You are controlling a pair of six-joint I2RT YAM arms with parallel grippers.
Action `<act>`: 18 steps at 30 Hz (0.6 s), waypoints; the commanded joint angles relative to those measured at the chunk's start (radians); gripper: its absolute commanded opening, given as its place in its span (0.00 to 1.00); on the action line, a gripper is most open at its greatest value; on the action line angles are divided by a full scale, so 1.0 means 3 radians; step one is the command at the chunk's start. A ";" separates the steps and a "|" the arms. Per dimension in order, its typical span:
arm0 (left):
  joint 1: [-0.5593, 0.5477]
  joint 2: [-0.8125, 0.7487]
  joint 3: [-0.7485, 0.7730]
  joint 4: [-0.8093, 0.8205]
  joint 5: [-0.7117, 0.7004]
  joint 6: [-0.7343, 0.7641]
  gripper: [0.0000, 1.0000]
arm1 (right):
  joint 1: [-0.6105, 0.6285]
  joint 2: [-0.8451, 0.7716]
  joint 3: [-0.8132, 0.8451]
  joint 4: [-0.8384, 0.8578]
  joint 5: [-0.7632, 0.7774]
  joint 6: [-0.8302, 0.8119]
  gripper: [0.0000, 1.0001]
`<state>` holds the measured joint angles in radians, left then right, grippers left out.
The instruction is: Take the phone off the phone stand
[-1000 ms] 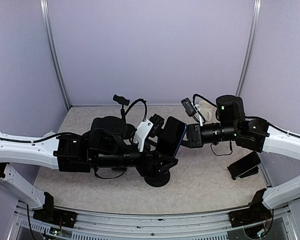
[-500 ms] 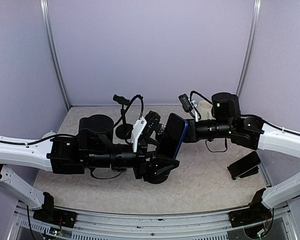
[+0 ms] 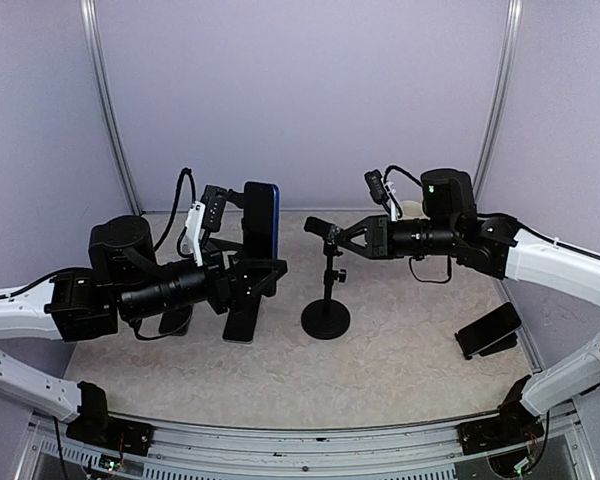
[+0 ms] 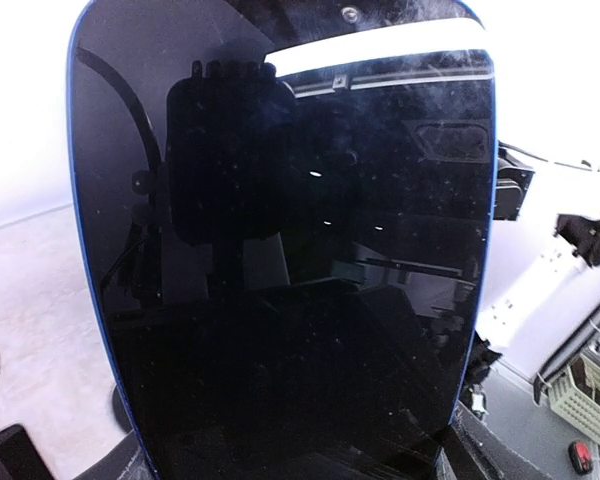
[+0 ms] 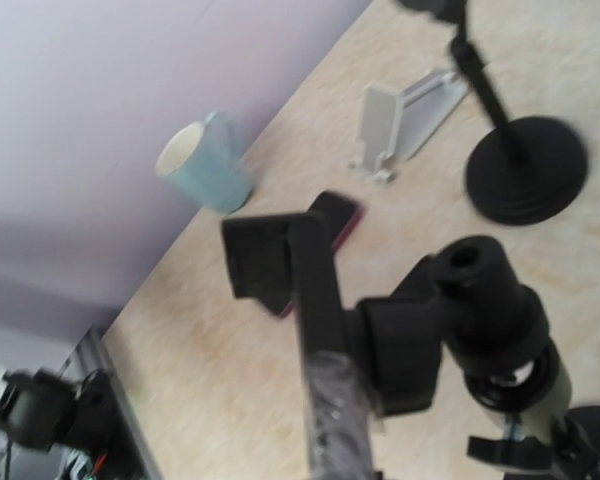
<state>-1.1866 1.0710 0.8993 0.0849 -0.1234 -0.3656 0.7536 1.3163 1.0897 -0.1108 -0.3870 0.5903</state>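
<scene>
left tool clamps phone upright, phone stand well beyond its tips. right tool pinched narrow on that stand's head.

Past the right gripper you see, on the table, a light blue mug, a white folding stand, a dark reddish phone lying flat, and a second black stand.

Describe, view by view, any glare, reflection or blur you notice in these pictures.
Top external view: evenly lit, sharp, soft shadows only. Left wrist view: the phone fills the frame, its glossy screen mirroring a bright light strip; background washed out white. Right wrist view: soft overall, the near phone stand and the cup blurred.
</scene>
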 commanded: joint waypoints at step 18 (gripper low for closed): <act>0.0233 -0.0560 -0.0421 -0.0400 -0.0803 -0.0459 0.37 | -0.0637 0.1379 0.1432 0.0663 -0.0488 -0.0207 0.00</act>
<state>-1.1206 0.9298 0.7856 -0.0486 -0.3279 -0.4767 0.5770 1.6955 1.4227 -0.0322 -0.4999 0.5617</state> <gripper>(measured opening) 0.734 0.242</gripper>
